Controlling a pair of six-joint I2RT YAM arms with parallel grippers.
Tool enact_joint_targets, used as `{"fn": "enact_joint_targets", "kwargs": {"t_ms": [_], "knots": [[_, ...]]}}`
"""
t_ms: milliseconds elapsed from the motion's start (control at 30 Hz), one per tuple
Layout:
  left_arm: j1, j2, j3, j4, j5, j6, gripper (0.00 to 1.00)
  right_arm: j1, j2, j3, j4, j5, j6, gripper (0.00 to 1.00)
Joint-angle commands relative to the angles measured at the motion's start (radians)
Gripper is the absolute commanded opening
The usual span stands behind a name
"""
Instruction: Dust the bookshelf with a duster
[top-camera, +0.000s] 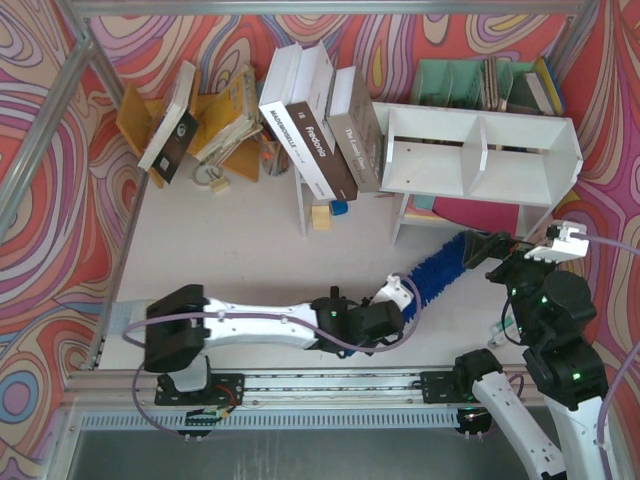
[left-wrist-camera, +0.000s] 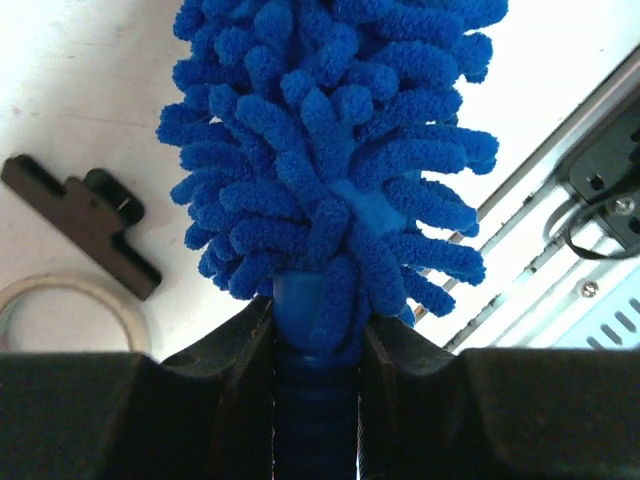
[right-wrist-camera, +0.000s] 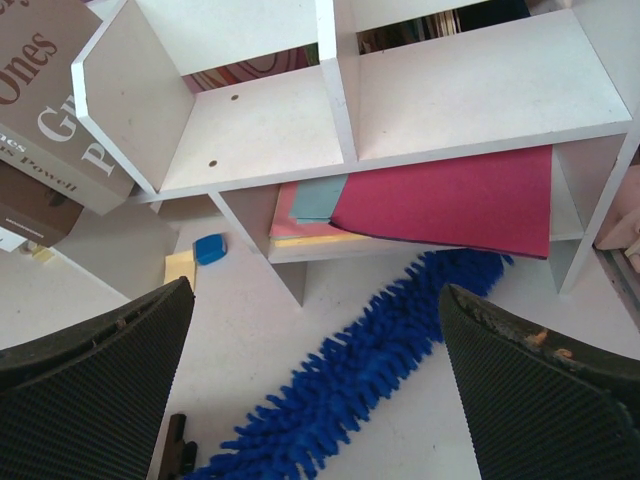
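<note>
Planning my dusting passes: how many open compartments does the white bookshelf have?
2. The bookshelf has a left compartment and a right compartment, side by side, split by a divider. A low gap beneath holds red paper; none looks hidden.

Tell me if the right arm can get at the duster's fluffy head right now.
Probably yes: the right gripper hangs open over the duster with nothing between them. The left gripper is shut only on the handle end.
</note>
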Motion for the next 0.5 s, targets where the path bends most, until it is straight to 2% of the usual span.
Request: {"fn": "enact_joint_targets", "kwargs": {"t_ms": [0,267,467], "knots": [[-0.014,-0.133,-0.063,-0.026,-0.073,-0.062,0.00,0.008,0.017,0.010,0.038,-0.005,0.000,0.99],[-0.088,-0.299,-0.195,-0.166,-0.109,-0.146,0.00,0.007,0.012,-0.001,0.037,-0.001,-0.001,0.99],[-0.131,-0.484,-0.267,-0.290,-0.148,-0.227,0.00,0.007,0.008,-0.003,0.035,0.002,0.000,0.99]]}}
